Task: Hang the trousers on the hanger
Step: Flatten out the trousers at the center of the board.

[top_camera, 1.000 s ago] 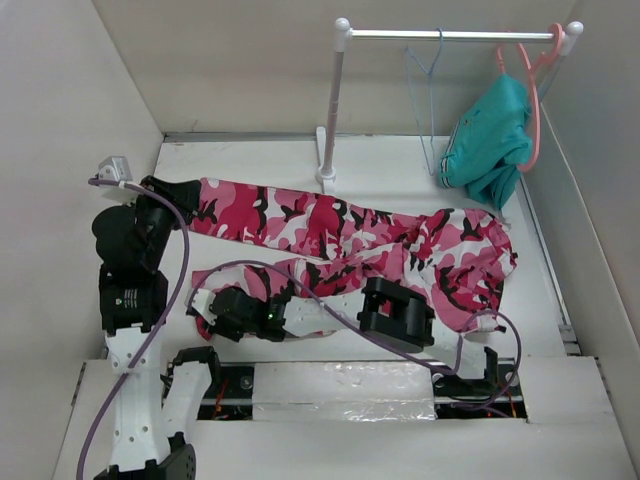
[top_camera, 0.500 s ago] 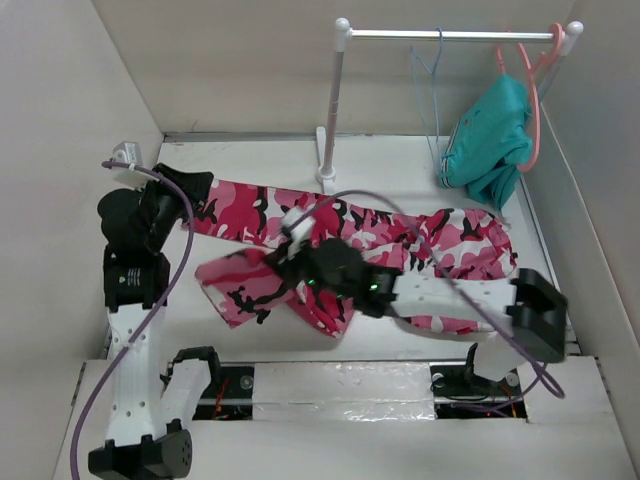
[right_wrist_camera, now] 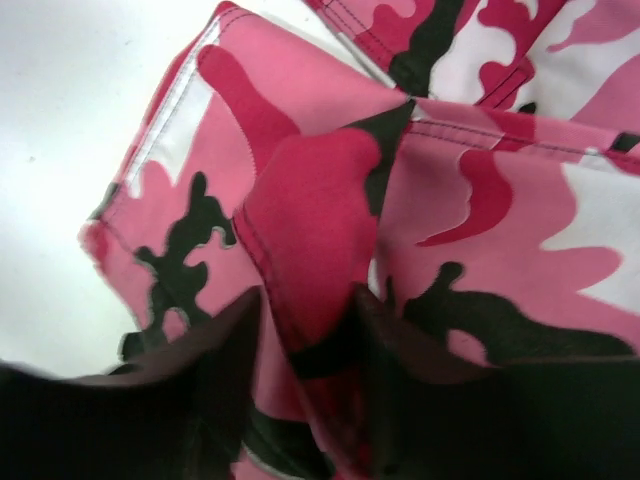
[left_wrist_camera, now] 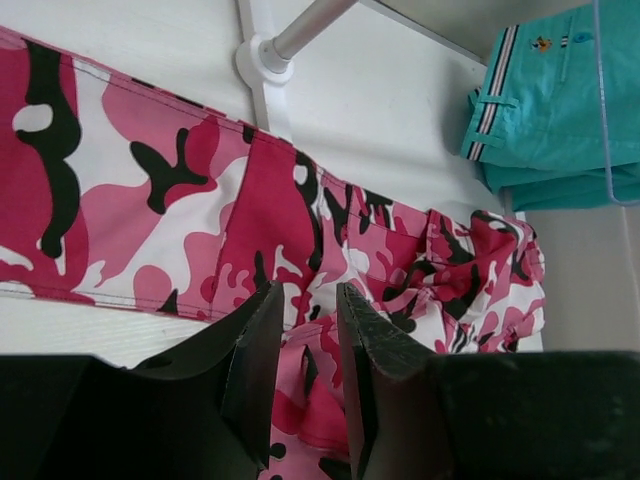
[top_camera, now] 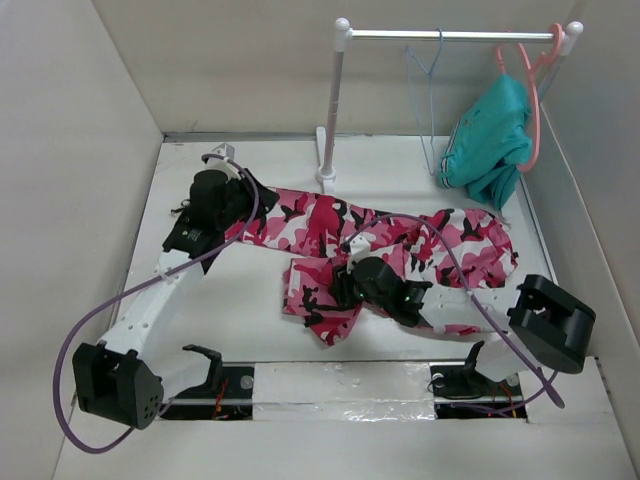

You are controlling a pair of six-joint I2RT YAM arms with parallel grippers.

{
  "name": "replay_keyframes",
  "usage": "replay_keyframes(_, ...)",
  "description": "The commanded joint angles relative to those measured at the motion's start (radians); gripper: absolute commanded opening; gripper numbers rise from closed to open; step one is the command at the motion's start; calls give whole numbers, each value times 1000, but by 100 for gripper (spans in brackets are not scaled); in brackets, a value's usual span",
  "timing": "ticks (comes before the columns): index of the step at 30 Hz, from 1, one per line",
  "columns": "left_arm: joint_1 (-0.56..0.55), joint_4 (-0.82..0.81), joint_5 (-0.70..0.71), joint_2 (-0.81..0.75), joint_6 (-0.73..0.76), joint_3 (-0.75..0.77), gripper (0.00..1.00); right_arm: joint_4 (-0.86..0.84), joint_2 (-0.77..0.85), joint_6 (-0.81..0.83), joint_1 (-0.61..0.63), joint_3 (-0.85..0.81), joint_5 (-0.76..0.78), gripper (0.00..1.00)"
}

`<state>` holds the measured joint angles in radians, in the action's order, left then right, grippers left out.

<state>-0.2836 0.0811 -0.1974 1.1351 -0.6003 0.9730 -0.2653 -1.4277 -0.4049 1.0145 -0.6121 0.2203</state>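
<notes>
Left gripper (left_wrist_camera: 307,300), narrowly parted, held nothing. Right gripper (right_wrist_camera: 305,310) straddled a fold of the trousers (top_camera: 320,215) at mid-frame (grip unclear), so the bunched cloth might have slipped free.

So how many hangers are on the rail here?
2. A pale-blue hanger hangs bare near the middle of the rail; a coral-pink hanger hangs at its right end, carrying the teal garment. None looks hidden.

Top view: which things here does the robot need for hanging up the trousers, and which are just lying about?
Needed for the job: the camouflage trousers; the pale-blue hanger.

Just there: the teal garment; the coral-pink hanger; the white rail that both hangers hang from.
</notes>
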Motion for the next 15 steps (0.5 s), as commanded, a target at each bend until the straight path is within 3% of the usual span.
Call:
replay_keyframes(1, -12, -9, 87, -78, 13, -54, 26, 66, 33, -6, 22, -60, 39, 53)
replay_keyframes(3, -22, -15, 70, -151, 7, -137, 26, 57, 47, 15, 22, -52, 51, 65)
replay_keyframes(9, -310, 8, 196, -270, -127, -385, 25, 132, 114, 113, -11, -121, 56, 81)
replay_keyframes(10, -336, 46, 284, -293, -150, -423, 25, 161, 134, 126, -20, -142, 56, 82)
replay_keyframes(13, -384, 120, 366, -415, -208, -500, 29, 224, 239, 176, -42, -158, 59, 86)
replay_keyframes(15, -384, 114, 302, -466, -242, -586, 31, 250, 326, 201, -56, -149, 50, 86)
